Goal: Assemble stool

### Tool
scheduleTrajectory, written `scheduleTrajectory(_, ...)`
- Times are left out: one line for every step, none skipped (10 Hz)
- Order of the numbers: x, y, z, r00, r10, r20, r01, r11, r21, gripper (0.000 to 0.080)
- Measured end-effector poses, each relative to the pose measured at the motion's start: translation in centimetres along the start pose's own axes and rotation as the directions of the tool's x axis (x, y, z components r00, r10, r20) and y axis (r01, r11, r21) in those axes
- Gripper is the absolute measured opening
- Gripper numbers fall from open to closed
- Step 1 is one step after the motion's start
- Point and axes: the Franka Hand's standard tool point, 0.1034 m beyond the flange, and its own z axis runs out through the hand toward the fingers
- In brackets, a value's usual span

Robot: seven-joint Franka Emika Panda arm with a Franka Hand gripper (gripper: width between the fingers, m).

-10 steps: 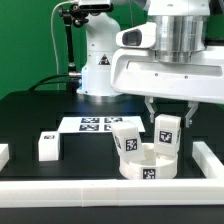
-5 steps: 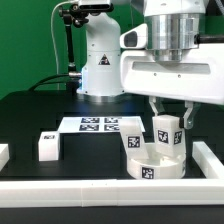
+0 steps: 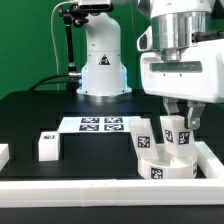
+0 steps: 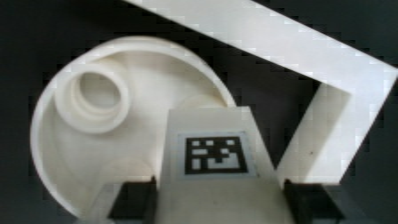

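The round white seat (image 3: 166, 168) lies flat near the exterior view's right rail, and in the wrist view (image 4: 80, 130) it shows a round socket. One tagged leg (image 3: 146, 140) stands on the seat. My gripper (image 3: 178, 113) is shut on a second tagged leg (image 3: 173, 131) and holds it upright on the seat's right side. In the wrist view this leg (image 4: 217, 150) sits between my two dark fingers (image 4: 130, 201), with my gripper (image 4: 217, 203) closed on it. A third leg (image 3: 46, 146) lies on the table at the exterior view's left.
The marker board (image 3: 97, 124) lies behind the seat. White border rails run along the front (image 3: 90, 190) and the right (image 3: 211, 158), and their corner (image 4: 329, 75) shows close to the seat in the wrist view. The robot base (image 3: 100, 60) stands at the back.
My gripper has moved toward the exterior view's right with the leg in it. The seat and the leg standing on it have shifted right with it, closer to the right rail.
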Motion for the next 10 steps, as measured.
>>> scheduleTrajectory(0.0, -0.1, 0.0, 0.996, 0.083, 0.020, -0.083, 0.997, 0.010, 0.0338)
scheduleTrajectory(0.0, -0.1, 0.0, 0.989, 0.144, 0.033, -0.145, 0.989, 0.015, 0.0338)
scheduleTrajectory(-0.1, -0.1, 0.0, 0.987, 0.155, 0.034, -0.156, 0.988, 0.015, 0.0338)
scheduleTrajectory(-0.1, -0.1, 0.0, 0.988, 0.153, 0.035, -0.153, 0.988, 0.015, 0.0432)
scheduleTrajectory(-0.1, -0.1, 0.0, 0.988, 0.149, 0.035, -0.150, 0.989, 0.014, 0.0561)
scheduleTrajectory(-0.3, -0.1, 0.0, 0.990, 0.136, 0.041, -0.136, 0.991, -0.003, 0.0561)
scheduleTrajectory(0.0, -0.2, -0.1, 0.993, 0.111, 0.041, -0.111, 0.994, 0.002, 0.0633)
scheduleTrajectory(0.1, -0.2, -0.2, 0.994, 0.106, 0.041, -0.106, 0.994, 0.004, 0.0645)
scheduleTrajectory(0.1, -0.4, -0.6, 0.996, 0.078, 0.043, -0.079, 0.997, 0.006, 0.0645)
scheduleTrajectory(0.3, -0.7, -1.2, 0.998, 0.041, 0.047, -0.041, 0.999, 0.009, 0.0648)
